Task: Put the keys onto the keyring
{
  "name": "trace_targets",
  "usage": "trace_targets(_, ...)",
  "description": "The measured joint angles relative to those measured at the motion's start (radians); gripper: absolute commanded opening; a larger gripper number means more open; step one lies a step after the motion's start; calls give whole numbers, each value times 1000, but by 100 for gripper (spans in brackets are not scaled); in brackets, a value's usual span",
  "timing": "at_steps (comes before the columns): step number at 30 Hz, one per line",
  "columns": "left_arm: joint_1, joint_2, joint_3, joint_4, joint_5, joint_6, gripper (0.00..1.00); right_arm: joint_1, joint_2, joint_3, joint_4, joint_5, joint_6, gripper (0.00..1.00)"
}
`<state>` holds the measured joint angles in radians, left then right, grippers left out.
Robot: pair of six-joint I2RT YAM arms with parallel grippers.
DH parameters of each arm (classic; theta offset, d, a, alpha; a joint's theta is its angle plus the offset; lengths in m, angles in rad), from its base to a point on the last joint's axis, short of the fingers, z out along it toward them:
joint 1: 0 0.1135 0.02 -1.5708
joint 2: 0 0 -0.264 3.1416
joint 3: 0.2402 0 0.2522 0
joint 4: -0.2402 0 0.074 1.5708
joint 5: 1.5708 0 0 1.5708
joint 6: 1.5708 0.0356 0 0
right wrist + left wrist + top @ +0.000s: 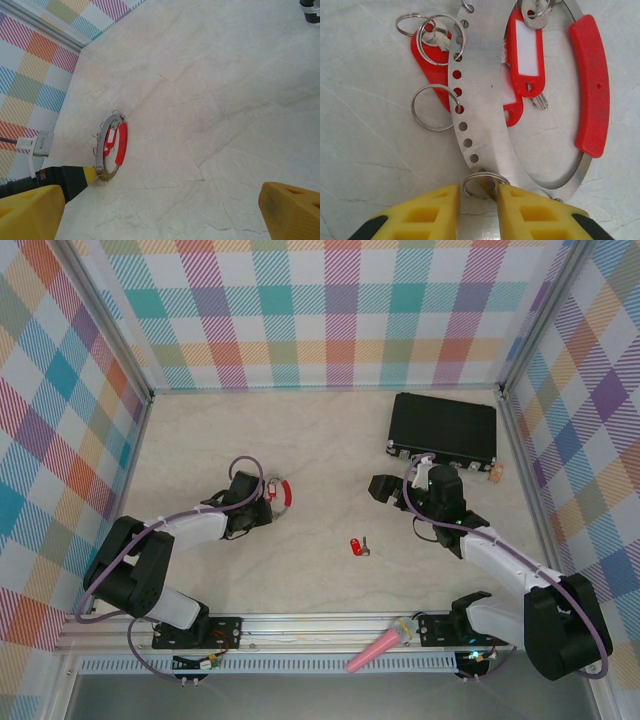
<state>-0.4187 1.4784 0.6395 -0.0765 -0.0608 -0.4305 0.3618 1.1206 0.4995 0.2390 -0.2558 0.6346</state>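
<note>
Left gripper: My left gripper (478, 200) sits low at the keyring's near end. Its yellow fingers (420, 215) stand a narrow gap apart with a small split ring (485, 175) between them. I cannot tell whether they actually pinch it.

Keyring: The keyring (485, 100), a flat silvery band punched with holes, lies flat on the table (300, 440) left of centre. Its red sleeve (590, 85) is on the side away from the holes, and red-tagged keys (526, 55) hang inside the loop.

Long axis: The oval runs straight away from my left fingertips, with its near end touching or almost touching them.

Loose key: One loose key (358, 547) lies apart from the ring, nearer my bases and between the two arms. Its red tag lies on the left and its blade points away from my bases, so it lies roughly lengthwise.

Nearer arm: By my reading the right gripper is closer to that key, which lies back towards my bases and a little to its left. The left is busy at the ring.

Right gripper: My right gripper (162, 200) hangs above the table with its fingers spread wide and holds nothing.

Left arm: It is bent low and reaches forward and inward, wrist aimed at the ring.

Right arm: It is stretched forward with the wrist turned left, looking across the table at the ring.
</note>
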Motion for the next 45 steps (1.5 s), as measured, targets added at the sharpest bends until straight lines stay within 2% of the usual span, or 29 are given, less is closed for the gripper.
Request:
trace_targets(15, -64, -117, 20, -54, -8, 10, 27, 6, 0, 0, 0, 0, -8, 99)
trace_targets(31, -104, 18, 64, -55, -8, 36, 25, 13, 0, 0, -1, 1, -15, 99)
trace_targets(32, -105, 23, 65, -54, -8, 36, 24, 13, -1, 0, 0, 1, -15, 99)
trace_targets(34, -105, 33, 65, -55, -9, 36, 15, 13, -1, 0, -1, 1, -15, 99)
trace_targets(36, -105, 42, 66, -55, -10, 42, 15, 13, -1, 0, 0, 1, -15, 99)
trace_targets(43, -105, 48, 67, -57, -19, 49, 0, 13, -1, 0, -1, 1, -15, 99)
trace_targets(45, -105, 47, 72, -64, -23, 51, 0, 14, -1, 0, -1, 1, -15, 99)
